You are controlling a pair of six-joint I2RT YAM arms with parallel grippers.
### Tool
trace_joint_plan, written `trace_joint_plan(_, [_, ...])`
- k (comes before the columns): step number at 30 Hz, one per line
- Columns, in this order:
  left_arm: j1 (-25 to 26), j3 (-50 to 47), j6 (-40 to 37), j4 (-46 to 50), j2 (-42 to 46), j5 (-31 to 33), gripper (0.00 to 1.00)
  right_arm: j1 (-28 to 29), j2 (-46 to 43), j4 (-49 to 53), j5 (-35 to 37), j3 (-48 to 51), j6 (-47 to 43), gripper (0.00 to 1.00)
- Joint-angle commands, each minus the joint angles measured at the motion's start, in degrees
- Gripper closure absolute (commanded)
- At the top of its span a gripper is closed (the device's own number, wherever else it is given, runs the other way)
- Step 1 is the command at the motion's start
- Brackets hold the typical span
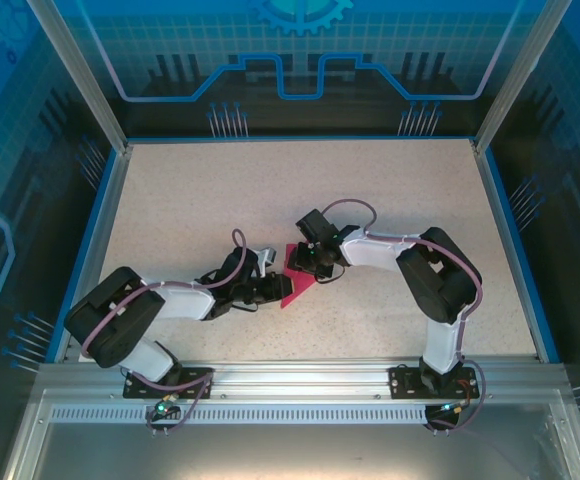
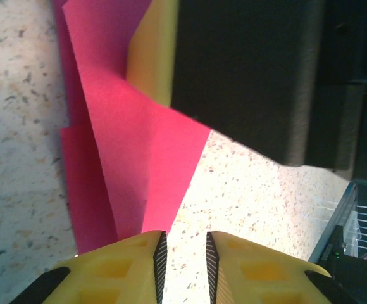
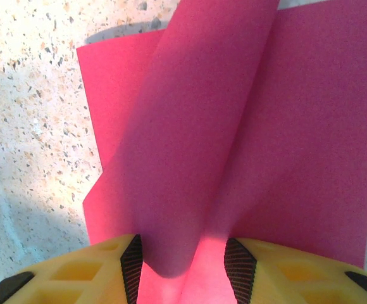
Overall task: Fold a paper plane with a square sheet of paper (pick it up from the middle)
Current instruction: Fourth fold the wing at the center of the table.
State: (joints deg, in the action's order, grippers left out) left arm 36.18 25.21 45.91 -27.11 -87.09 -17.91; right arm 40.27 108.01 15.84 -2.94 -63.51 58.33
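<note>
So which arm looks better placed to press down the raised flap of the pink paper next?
Probably the right. In its wrist view the right gripper has the curled flap of the paper between its fingers. The left gripper sits off the sheet's edge, jaws narrow over bare table.

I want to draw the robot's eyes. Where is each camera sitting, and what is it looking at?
Top camera: high above and behind, looking down at the table, both arms and the pink paper.
Left wrist camera: on the left arm, looking past its yellow fingers at the folded paper and the other arm's yellow finger.
Right wrist camera: on the right arm, its fingers either side of a raised paper fold.
All three see the pink paper.
</note>
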Motion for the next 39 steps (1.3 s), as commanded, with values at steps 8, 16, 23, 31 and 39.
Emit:
trace_joint_plan(8, [0.38, 2.04, -2.05, 4.17, -1.15, 2.53, 0.78, 0.0, 4.81, 9.22, 6.54, 2.42, 0.75, 0.56])
trace_joint_plan(16, [0.34, 2.39, -2.14, 4.29, -2.18, 2.53, 0.81, 0.07, 5.45, 9.74, 6.75, 2.18, 0.48, 0.56])
trace_joint_plan(23, [0.37, 2.56, -2.05, 4.65, -3.0, 2.61, 0.85, 0.09, 6.2, 10.01, 6.72, 1.8, 0.12, 0.57])
trace_joint_plan(31, [0.33, 2.67, -1.8, 6.34, -3.16, 4.1, 0.87, 0.31, 7.19, 10.57, 6.72, 1.01, -0.35, 0.57])
trace_joint_plan(39, [0.37, 2.82, -1.69, 6.63, -3.85, 4.09, 0.89, 0.43, 8.72, 12.01, 7.25, -0.26, -0.84, 0.57])
